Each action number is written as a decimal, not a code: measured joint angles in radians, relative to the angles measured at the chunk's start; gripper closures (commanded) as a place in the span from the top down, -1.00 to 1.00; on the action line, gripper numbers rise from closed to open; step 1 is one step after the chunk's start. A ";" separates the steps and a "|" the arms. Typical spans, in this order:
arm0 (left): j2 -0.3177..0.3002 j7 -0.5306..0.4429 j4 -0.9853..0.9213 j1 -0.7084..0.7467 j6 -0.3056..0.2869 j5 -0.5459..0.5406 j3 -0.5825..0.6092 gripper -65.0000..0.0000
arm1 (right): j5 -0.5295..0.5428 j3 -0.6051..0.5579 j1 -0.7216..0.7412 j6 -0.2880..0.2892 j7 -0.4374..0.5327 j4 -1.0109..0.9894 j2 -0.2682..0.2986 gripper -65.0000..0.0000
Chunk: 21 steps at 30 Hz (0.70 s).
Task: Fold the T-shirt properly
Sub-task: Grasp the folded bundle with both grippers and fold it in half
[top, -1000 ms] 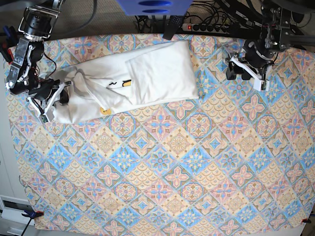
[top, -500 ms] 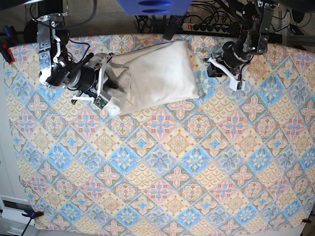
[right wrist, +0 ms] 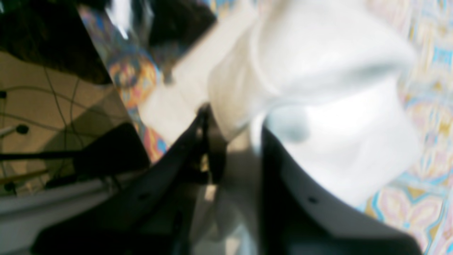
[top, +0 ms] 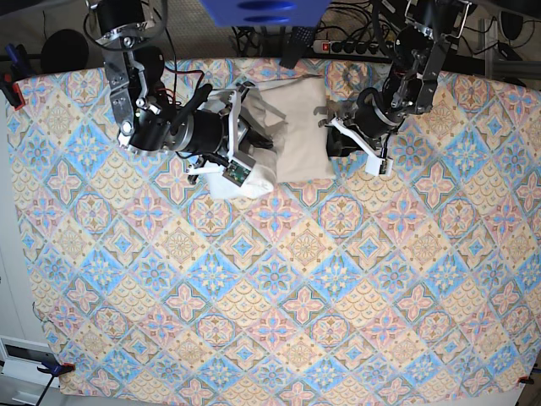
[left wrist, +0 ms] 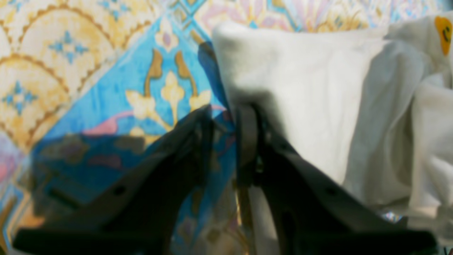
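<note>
The white T-shirt lies folded at the back of the table. Its left end is bunched and lifted by my right gripper, which is shut on the fabric. In the right wrist view, blurred white T-shirt cloth runs between the fingers of the right gripper. My left gripper sits at the shirt's right edge. In the left wrist view the left gripper has its jaws a narrow gap apart, with tablecloth showing between them. The T-shirt edge meets the right-hand finger, and an orange print patch shows at the far right.
A patterned tablecloth covers the whole table. A power strip and cables lie behind the back edge, next to a blue object. A clamp holds the front left corner.
My right gripper has carried the shirt's left end up and to the right over the rest. My left arm has moved left to the shirt's right edge, and its jaws have narrowed.
</note>
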 measured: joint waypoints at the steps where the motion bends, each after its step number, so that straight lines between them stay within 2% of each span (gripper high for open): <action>1: 0.005 -0.013 -0.020 -0.016 -0.007 -0.005 0.017 -0.64 | -0.001 -0.003 0.008 0.000 -0.005 -0.008 -0.002 -0.99; 7: 0.014 -0.021 -0.045 -0.055 0.003 0.000 0.043 -0.64 | -0.002 -0.008 0.092 0.000 0.000 -0.092 -0.008 -0.95; 10: 0.014 -0.019 -0.045 -0.055 0.005 0.000 0.043 -0.64 | -0.004 -0.049 0.116 0.000 -0.009 -0.135 -0.004 -0.74; 15: 0.013 -0.019 -0.045 -0.055 0.005 0.000 0.043 -0.64 | 0.000 -0.127 0.131 0.000 -0.006 -0.140 -0.006 -0.24; 17: 0.013 -0.019 -0.045 -0.055 0.005 0.000 0.043 -0.64 | 0.000 -0.154 0.131 0.000 -0.007 -0.136 -0.002 -0.17; 21: 0.011 -0.019 -0.045 -0.055 0.005 0.000 0.043 -0.64 | -0.001 -0.170 0.128 0.000 -0.015 -0.100 0.003 -0.18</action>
